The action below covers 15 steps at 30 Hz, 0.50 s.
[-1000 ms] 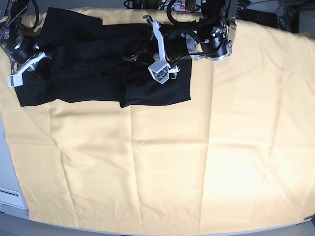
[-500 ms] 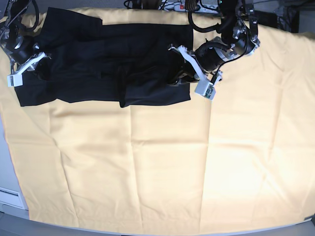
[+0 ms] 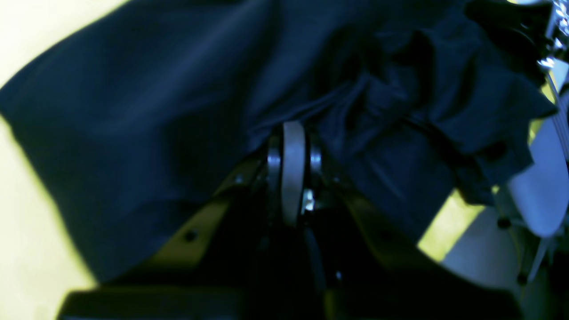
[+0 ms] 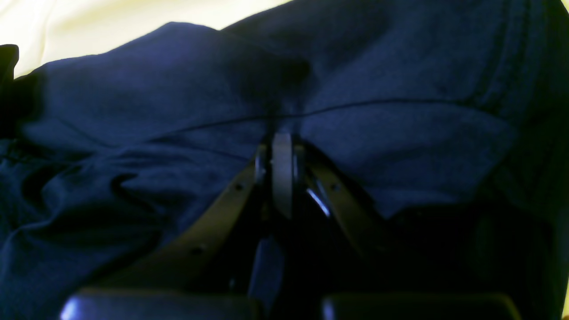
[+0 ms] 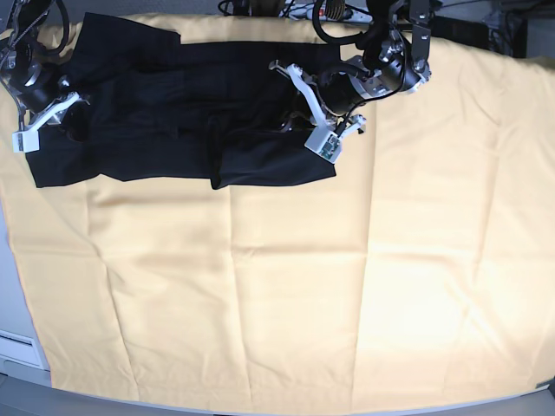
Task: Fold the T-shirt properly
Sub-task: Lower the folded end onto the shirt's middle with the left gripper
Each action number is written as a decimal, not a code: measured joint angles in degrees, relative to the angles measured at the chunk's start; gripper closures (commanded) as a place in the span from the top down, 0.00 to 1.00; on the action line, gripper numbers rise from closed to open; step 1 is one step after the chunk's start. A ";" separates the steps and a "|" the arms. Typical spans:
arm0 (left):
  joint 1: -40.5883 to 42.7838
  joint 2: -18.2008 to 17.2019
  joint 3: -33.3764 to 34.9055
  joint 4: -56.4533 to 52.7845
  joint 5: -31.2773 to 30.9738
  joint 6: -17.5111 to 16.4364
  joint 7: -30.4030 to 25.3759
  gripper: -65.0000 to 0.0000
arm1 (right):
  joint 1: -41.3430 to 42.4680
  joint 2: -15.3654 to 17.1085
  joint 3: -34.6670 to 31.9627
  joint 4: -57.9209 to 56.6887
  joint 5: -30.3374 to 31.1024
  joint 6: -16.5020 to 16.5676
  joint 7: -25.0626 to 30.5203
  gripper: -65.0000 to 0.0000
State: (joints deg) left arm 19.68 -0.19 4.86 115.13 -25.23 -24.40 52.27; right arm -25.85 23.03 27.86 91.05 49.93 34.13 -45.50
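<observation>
Black T-shirt point(image 5: 186, 117) lies spread sideways along the far edge of the pale yellow cloth point(image 5: 286, 295) covering the bench, rumpled, with some layers already overlapped near its middle. Left gripper point(image 3: 291, 129) sits over the shirt's end nearest the middle of the yellow cloth; in the left wrist view its fingers point(image 3: 274, 156) are pressed together with the black fabric below the tips, and whether it's a pinch on the shirt can't be told. Right gripper point(image 4: 281, 138) is at the opposite shirt end, by the yellow cloth's side edge; its fingers point(image 4: 261, 163) are also closed tight, a fabric crease below the tips, and whether they pinch the shirt isn't clear either. In the base view both arms, left point(image 5: 334, 130) and right point(image 5: 39, 117), are raised well above the shirt. Judged step: likely about to reach for a new grip on the shirt. Next move calls for opening the left gripper, going down to grasp the shirt, and laying it flat so the rumpled middle doesn't trap wrinkles. Exactly which layers, if any, each gripper holds can't be told.
</observation>
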 measured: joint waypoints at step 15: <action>0.15 -0.11 10.86 -0.02 -4.31 -12.81 3.17 0.00 | 0.00 0.00 0.00 0.00 0.02 0.00 0.00 0.00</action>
State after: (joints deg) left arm 19.84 -0.30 15.73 115.11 -29.54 -37.21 55.44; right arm -25.85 23.03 27.86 91.05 49.95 34.13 -45.50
